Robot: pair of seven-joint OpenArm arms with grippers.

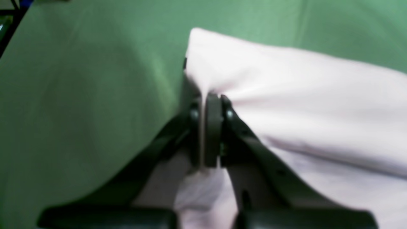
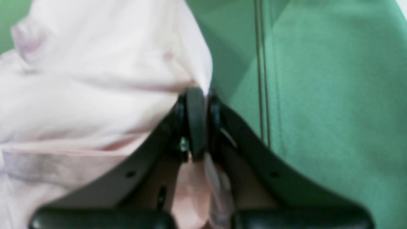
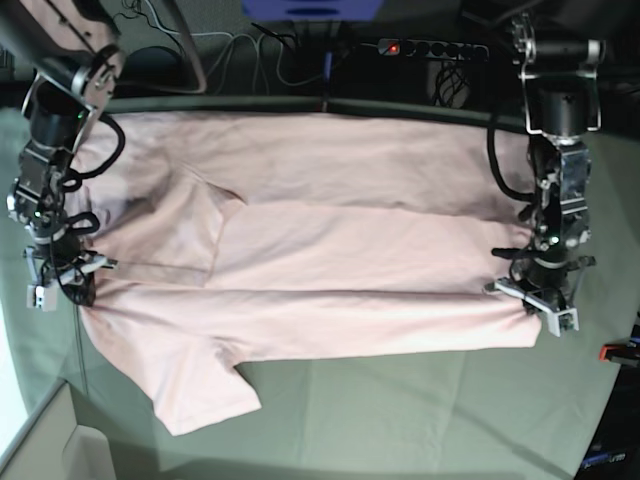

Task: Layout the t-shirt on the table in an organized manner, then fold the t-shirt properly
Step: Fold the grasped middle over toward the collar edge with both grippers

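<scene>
Base view, left to right: right gripper at the shirt's left end, fingers clenched on a pinch of pink fabric where the sleeve region meets the body. The t-shirt lies spread across the surface with its long axis running left–right in this view; sleeves and shoulder end point toward the left, the straight hem end toward the right. One sleeve splays out flat toward the near-left corner; the other is folded in over the body near the upper left. A lengthwise fold line runs along the middle of the body. No lettering visible on the upward face. Left gripper at the right end, fingers clenched on the hem corner. A red clamp sits at the surface's right edge. Right wrist view: fingers closed together, cloth trapped between them; the bulk of the shirt lies left of the fingers, green surface to the right. Left wrist view: fingers closed on a thin fold, shirt extending rightward, bare surface on the left.
</scene>
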